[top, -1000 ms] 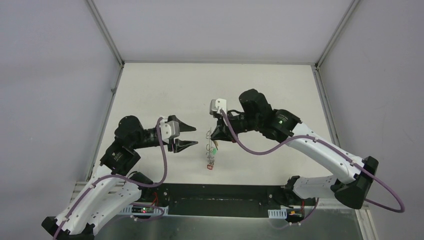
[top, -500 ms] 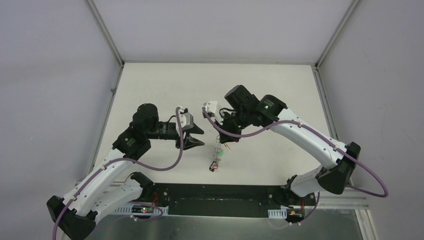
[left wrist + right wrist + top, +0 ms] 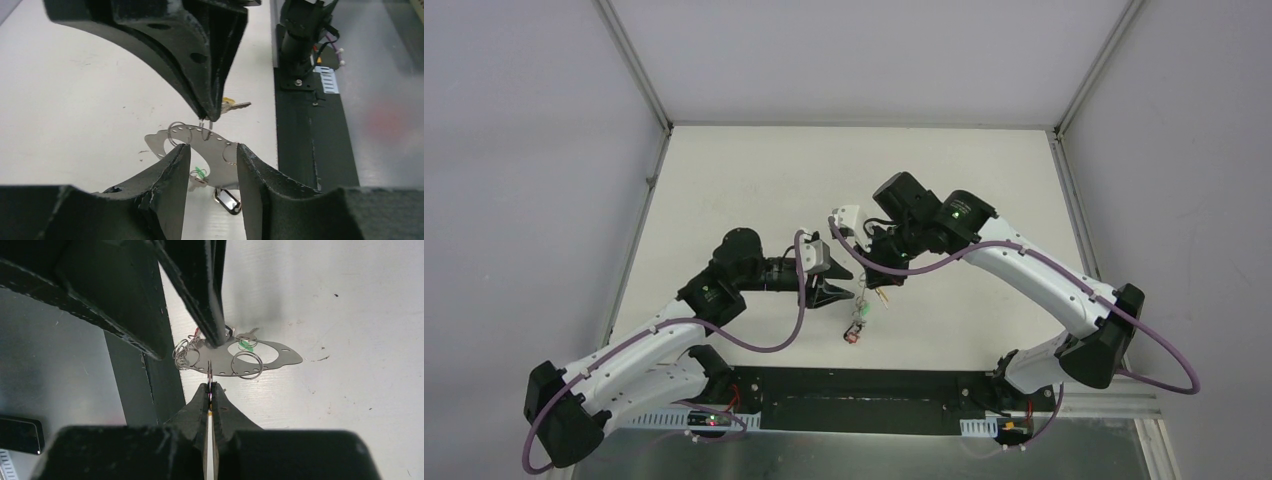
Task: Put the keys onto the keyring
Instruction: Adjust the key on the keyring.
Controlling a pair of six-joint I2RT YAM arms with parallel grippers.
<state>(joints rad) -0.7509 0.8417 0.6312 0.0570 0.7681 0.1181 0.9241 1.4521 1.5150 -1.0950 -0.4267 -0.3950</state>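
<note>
White with black joints, the left arm (image 3: 654,340) reaches from its corner across the table (image 3: 724,180) to the middle. It is bent at the elbow and its wrist points at the other arm. The left gripper (image 3: 211,149) has its two fingers apart. The keyring (image 3: 280,356), a thin flat silver loop with little holes along it, runs across the gap between them. I cannot tell if the fingers touch it.

The right arm (image 3: 1034,280) comes in from the other side, also bent at the elbow, and its wrist is turned to meet the left one. The right gripper (image 3: 210,386) is squeezed tight on a small ring (image 3: 209,372) at the edge of the keyring, so the keyring sits just past its tips. The two grippers are nose to nose, and the right one's tip is just above the left gripper's gap.

A green tag (image 3: 245,345) shows through the keyring's big hole, just beyond the right gripper's tips. A yellow key (image 3: 231,105) peeks out behind the right gripper. A black tag (image 3: 228,201) hangs under the left gripper's gap. More rings (image 3: 246,364) sit in the holes. To the right of the left gripper runs the black base strip (image 3: 295,150).
</note>
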